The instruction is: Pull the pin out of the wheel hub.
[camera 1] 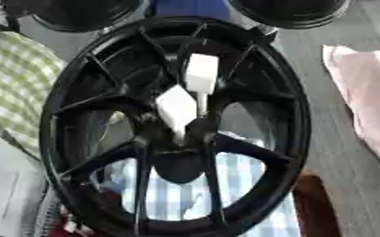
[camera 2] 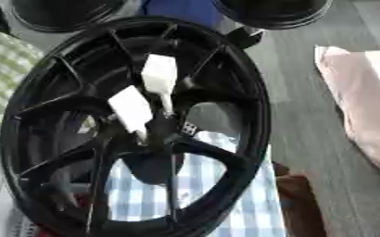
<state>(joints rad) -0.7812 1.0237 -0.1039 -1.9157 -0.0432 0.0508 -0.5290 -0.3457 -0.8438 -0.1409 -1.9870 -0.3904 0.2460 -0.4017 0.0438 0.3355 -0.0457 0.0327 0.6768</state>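
No hand shows. Two white pins (camera 1: 199,74) stick in the black wheel hub (camera 1: 177,125); they look light, so grab a white top.

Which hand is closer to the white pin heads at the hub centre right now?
Cannot say left or right: neither hand shows in either eye view. The upper white pin head and lower white pin head stand untouched over the black wheel hub.

Robot's body cannot be made out: the black wheel (camera 1: 79,92) fills both eye views, and no dark arm or hand can be told apart from it.
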